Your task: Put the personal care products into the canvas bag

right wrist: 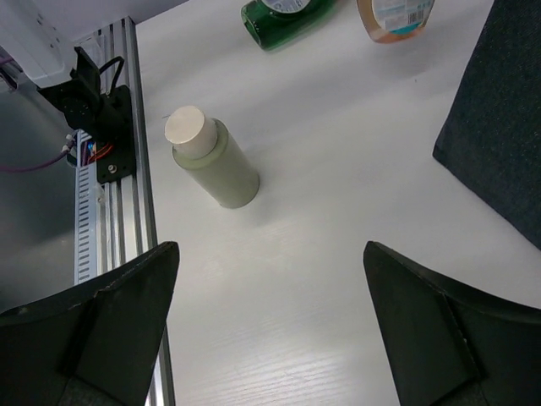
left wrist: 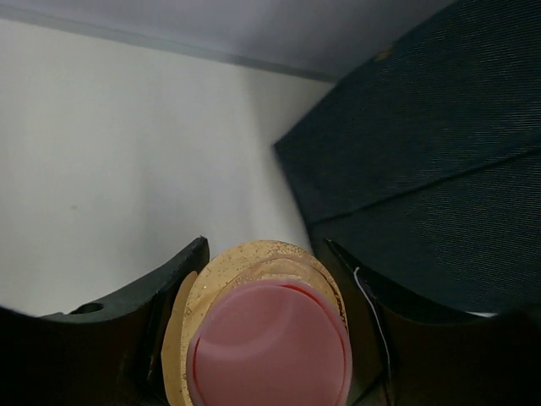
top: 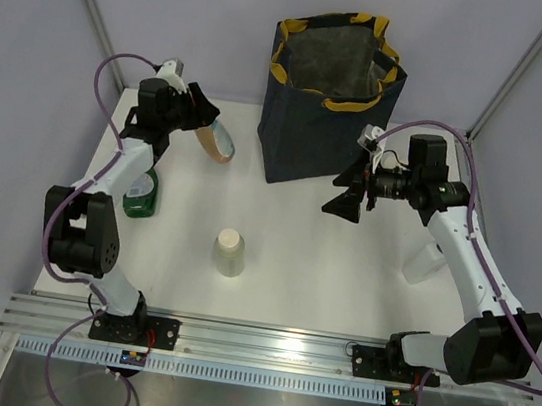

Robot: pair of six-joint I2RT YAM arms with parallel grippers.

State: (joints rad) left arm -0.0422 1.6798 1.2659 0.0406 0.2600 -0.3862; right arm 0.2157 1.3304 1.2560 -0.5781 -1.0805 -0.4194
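My left gripper is shut on the peach bottle and holds it tilted just left of the canvas bag. In the left wrist view the bottle's pink cap sits between the jaws of the left gripper, with the bag's navy side close on the right. My right gripper is open and empty, in front of the bag. In the right wrist view it hovers over bare table. A cream bottle stands upright mid-table and shows in that view too.
A green bottle lies by the left arm and shows in the right wrist view. A pale bottle stands at the right, partly behind the right arm. Grey walls close the back and sides. A metal rail runs along the near edge.
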